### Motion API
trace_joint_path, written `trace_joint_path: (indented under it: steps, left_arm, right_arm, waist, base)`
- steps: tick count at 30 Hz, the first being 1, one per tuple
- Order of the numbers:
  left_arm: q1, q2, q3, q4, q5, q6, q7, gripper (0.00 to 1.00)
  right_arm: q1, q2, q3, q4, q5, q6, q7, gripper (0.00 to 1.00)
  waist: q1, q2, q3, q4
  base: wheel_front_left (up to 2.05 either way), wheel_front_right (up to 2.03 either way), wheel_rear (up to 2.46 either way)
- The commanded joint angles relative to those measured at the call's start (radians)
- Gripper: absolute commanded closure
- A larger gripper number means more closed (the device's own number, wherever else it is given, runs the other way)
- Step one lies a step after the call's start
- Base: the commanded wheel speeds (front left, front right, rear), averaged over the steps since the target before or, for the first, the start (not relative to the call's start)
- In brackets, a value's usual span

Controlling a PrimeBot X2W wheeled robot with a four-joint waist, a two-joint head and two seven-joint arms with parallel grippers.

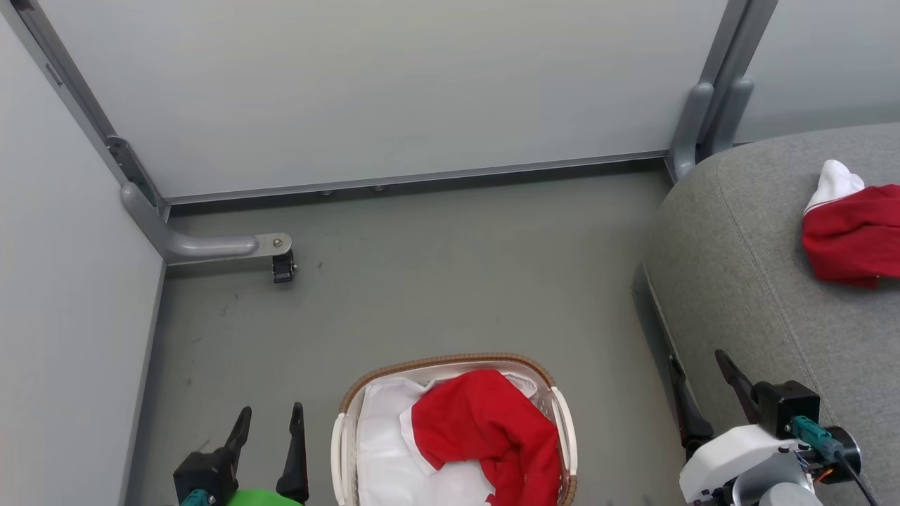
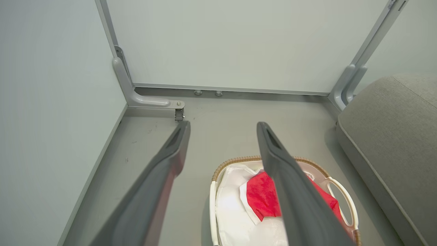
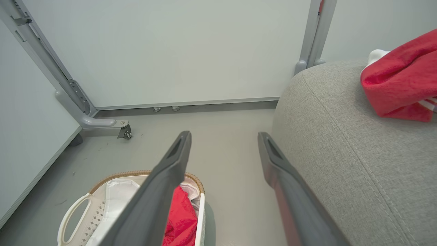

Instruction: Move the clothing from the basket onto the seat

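The white basket with a brown woven rim stands on the floor at the bottom centre and holds a red garment over its white liner. A second red garment with a white part lies on the grey seat at the right. My left gripper hangs open and empty left of the basket. Open and empty too, my right gripper sits by the seat's left edge. The basket garment and the seat garment appear in the wrist views.
Pale partition panels stand behind and to the left, on grey metal frames. A frame foot with a caster juts onto the grey floor at the left. Another frame post stands beside the seat's back corner.
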Motion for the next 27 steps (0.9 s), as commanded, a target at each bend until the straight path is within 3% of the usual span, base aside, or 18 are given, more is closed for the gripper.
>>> trace_joint_path:
  steps: [1, 27]
  left_arm:
    - [-0.001, 0.001, -0.006, 0.01, -0.006, -0.002, -0.001, 0.0]
    - [-0.358, 0.01, -0.291, 0.219, -0.076, -0.018, -0.001, 0.0]
  right_arm:
    - [-0.008, -0.003, 0.003, -0.004, 0.004, -0.001, -0.002, 0.0]
    - [-0.249, -0.002, 0.142, -0.116, 0.083, -0.001, -0.002, 0.0]
  waist:
    - [0.0001, 0.0, 0.015, -0.008]
    - [0.0001, 0.0, 0.404, -0.236]
  base:
    - [0.0, 0.0, 0.0]
    - [0.0, 0.0, 0.0]
